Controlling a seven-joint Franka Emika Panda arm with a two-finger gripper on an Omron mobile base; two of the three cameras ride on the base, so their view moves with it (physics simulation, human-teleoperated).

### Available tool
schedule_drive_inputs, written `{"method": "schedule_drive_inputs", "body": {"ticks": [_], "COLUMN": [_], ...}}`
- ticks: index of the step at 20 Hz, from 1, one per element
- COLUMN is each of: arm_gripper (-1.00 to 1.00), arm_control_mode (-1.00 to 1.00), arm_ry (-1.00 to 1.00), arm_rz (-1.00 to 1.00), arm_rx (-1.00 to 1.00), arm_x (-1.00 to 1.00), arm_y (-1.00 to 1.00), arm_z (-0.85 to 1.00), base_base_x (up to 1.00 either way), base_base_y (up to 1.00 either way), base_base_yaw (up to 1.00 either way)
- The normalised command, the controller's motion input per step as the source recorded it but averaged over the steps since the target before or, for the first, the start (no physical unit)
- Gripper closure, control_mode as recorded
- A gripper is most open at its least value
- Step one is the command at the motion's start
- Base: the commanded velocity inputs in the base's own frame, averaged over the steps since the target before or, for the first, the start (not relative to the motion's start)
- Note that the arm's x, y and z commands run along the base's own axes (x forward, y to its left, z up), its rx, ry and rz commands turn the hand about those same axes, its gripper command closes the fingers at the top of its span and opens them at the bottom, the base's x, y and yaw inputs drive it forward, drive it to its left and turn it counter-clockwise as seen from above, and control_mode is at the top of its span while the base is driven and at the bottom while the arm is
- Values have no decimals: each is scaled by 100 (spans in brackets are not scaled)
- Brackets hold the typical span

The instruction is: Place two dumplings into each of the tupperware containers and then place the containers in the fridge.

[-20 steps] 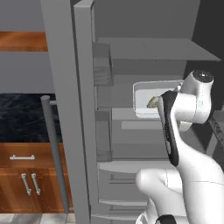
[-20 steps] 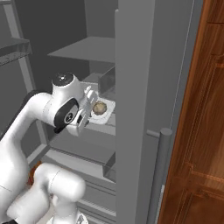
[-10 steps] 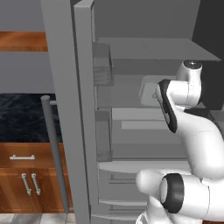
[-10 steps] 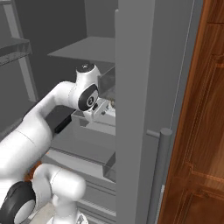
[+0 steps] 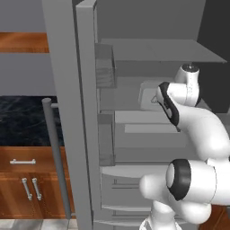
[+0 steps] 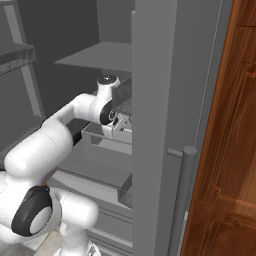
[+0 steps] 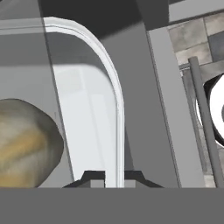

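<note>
The white robot arm reaches into the open tall grey metallic fridge (image 5: 85,112), its wrist deep between the inner shelves. In the left base view the arm rises from the lower right and bends up to a middle shelf (image 5: 148,128), where a shallow pale grey, slightly translucent tupperware container (image 5: 148,95) sits partly hidden behind the hand. The fridge door stands open at the left with its door bins edge-on, and a long vertical bar handle (image 5: 56,157) shows in front of the dark stone counter (image 5: 22,121) and the wooden cabinet doors (image 5: 27,188) below it.

In the right base view the same hand is at the container (image 6: 107,139) on the shelf, just left of the fridge's grey upright panel — the wooden cabinet side (image 6: 227,150) fills the right.

The hand view looks along the gripper (image 7: 114,176): the two dark finger tips stand tight together at the bottom, with the container's raised white rim (image 7: 114,109) running straight up from between them, so the jaws are pinched closed on that rim. Inside the tray, at the left, lies a lumpy beige-tan dumpling (image 7: 26,144) with darker mottling, close to the camera. Whether the container's base touches the shelf cannot be told.
</note>
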Motion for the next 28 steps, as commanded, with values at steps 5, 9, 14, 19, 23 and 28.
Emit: {"method": "schedule_drive_inputs", "body": {"ticks": [5, 9, 14, 19, 23, 28], "arm_gripper": [100, 100, 100, 100, 100, 100], "arm_control_mode": [-100, -100, -100, -100, -100, -100], "arm_ry": [0, -1, -5, 0, 0, 0], "arm_rz": [4, 0, 0, 0, 0, 0], "arm_rx": [0, 2, 6, 5, 1, 0], "arm_x": [4, 33, 67, 87, 96, 76], "arm_y": [0, 0, -4, -32, -29, -22], "arm_z": [-41, -14, 0, -1, -17, -33], "base_base_x": [0, 0, 0, 0, 0, 0], "base_base_y": [0, 0, 0, 0, 0, 0], "base_base_yaw": [0, 0, 0, 0, 0, 0]}}
